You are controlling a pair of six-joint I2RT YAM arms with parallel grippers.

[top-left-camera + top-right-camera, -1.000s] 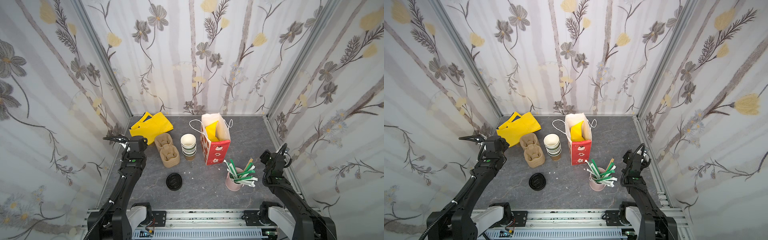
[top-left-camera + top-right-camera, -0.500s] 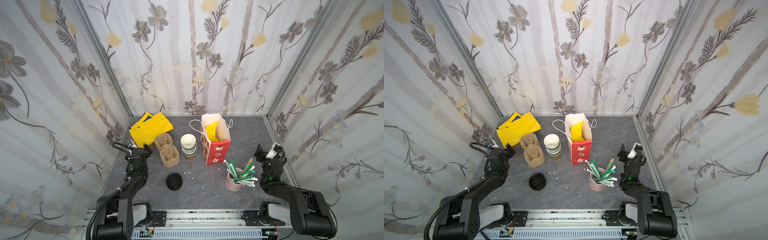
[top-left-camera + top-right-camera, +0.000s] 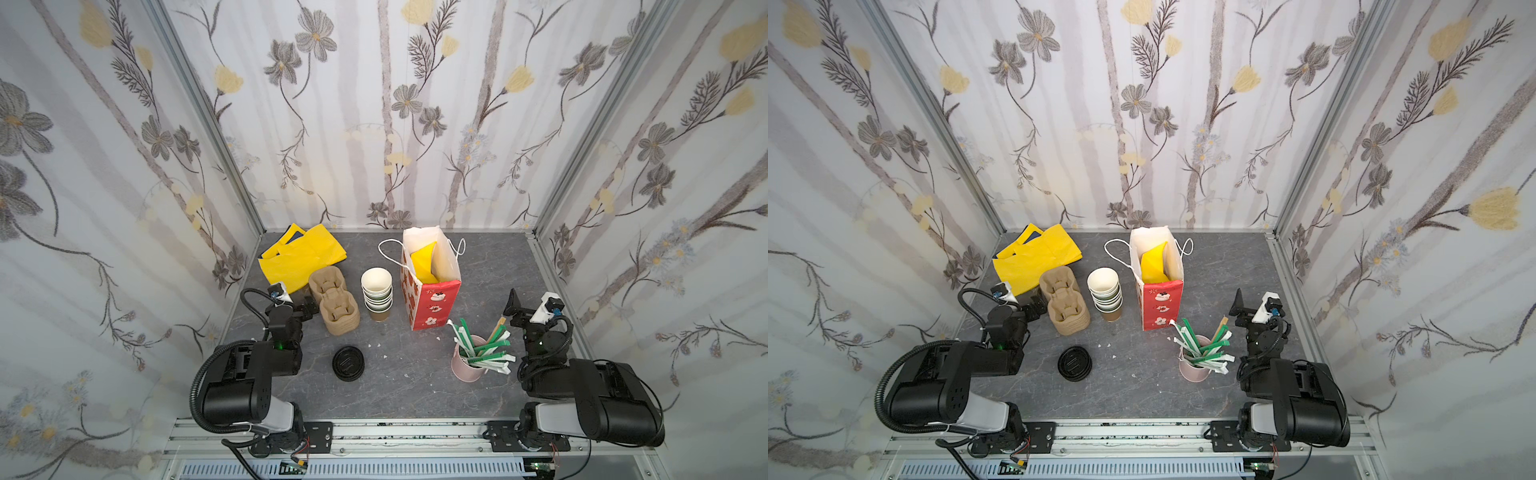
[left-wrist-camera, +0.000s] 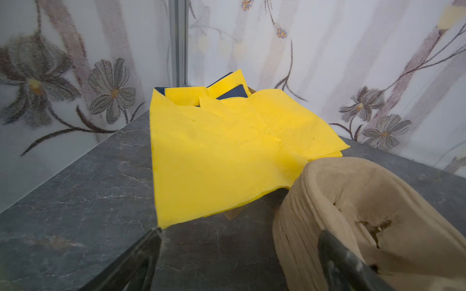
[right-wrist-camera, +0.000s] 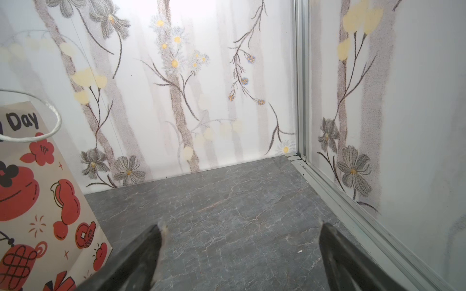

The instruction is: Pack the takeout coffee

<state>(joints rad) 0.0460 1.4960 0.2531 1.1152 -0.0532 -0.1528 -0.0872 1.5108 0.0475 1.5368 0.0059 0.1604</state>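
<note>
Resting low by the near rail, both arms are seen folded in both top views. The paper bag [image 3: 432, 307] is stood upright between them with its mouth opened upward. It is placed somewhat nearer the right gripper [image 5: 240, 226], ahead of it and toward the middle. No lidded olive-green cup is found anywhere on the table [image 3: 498, 274]. The takeout coffee is judged to be inside the bag, hidden beneath the yellow sheet [image 3: 424, 266] tucked there, though this cannot be confirmed. The pulp cup carriers [image 3: 336, 307], the lidless cup stack [image 3: 376, 291] and the loose lids [image 3: 350, 363] are left outside. The left gripper [image 4: 239, 231] is held spread and empty, one finger just beside the carriers. The right gripper is likewise spread, over bare table. Compared with a second ago, both arms have been drawn back from an outstretched reach and the jaws widened, while nothing on the table has been shifted.
</note>
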